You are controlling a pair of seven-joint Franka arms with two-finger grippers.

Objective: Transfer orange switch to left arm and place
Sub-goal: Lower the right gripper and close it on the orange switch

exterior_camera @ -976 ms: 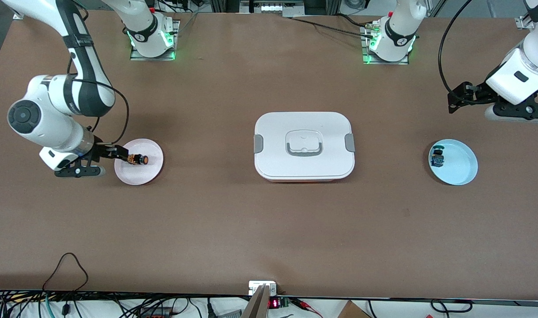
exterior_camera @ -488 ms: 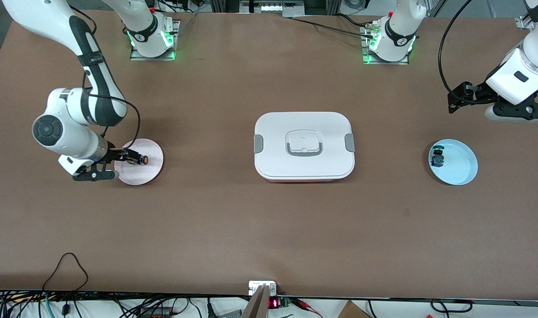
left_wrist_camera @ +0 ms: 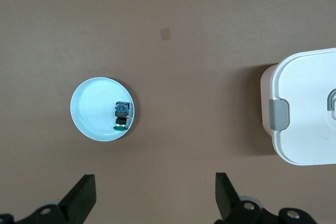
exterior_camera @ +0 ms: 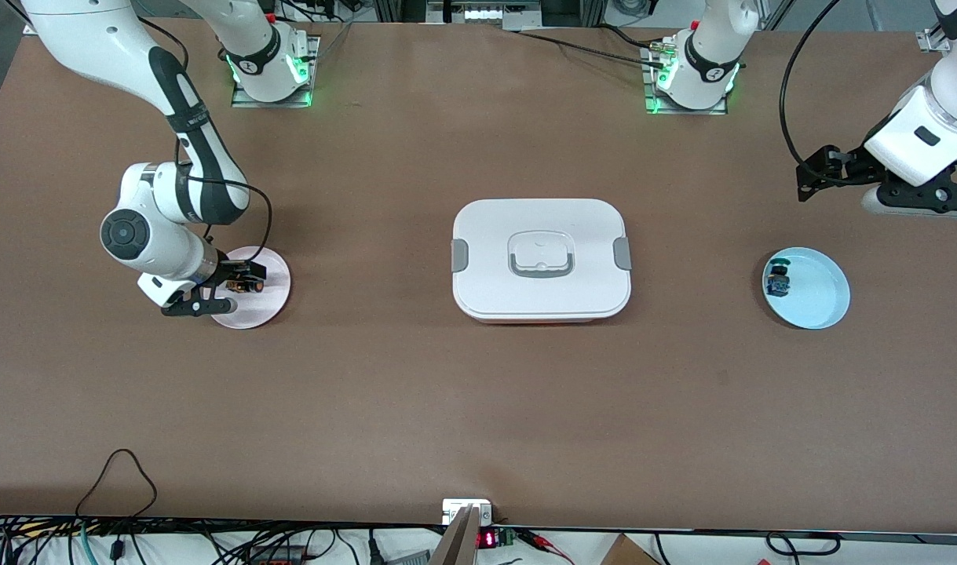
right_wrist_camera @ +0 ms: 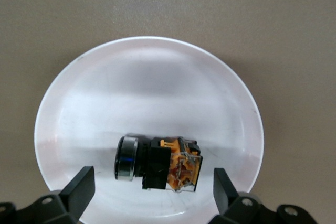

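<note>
Hovering right tool (exterior_camera: 241,280): low over the pink plate (exterior_camera: 270,302), fingers spread wide with nothing between them yet; in the right wrist view the two finger tips (right_wrist_camera: 79,184) stand either side of the orange switch, apart from it.
Orange switch (right_wrist_camera: 157,163): lying on its side on the pink plate, round cap toward one rim and tan-orange body toward the other; in the front view (exterior_camera: 245,287) it shows only partly under the right tool.
Pink plate: on the tabletop (exterior_camera: 478,408) toward the right arm's end, well apart from the box.
Box (exterior_camera: 541,259): white, lid on, grey latch on each short side, grey-rimmed handle recess in the lid; it sits in the middle of the tabletop between the two plates.
Left tool (exterior_camera: 809,174): up in the air at the left arm's end of the tabletop, released, fingers wide and empty; the left arm waits there. In the left wrist view its finger tips (left_wrist_camera: 84,195) frame bare tabletop, with the blue plate and a corner of the box farther off.
Blue plate (exterior_camera: 820,302): on the tabletop toward the left arm's end, well apart from the box.
Blue switch (exterior_camera: 777,281): on the blue plate near its rim on the box side, lying on its side, dark teal cap (left_wrist_camera: 121,127) visible in the left wrist view.
</note>
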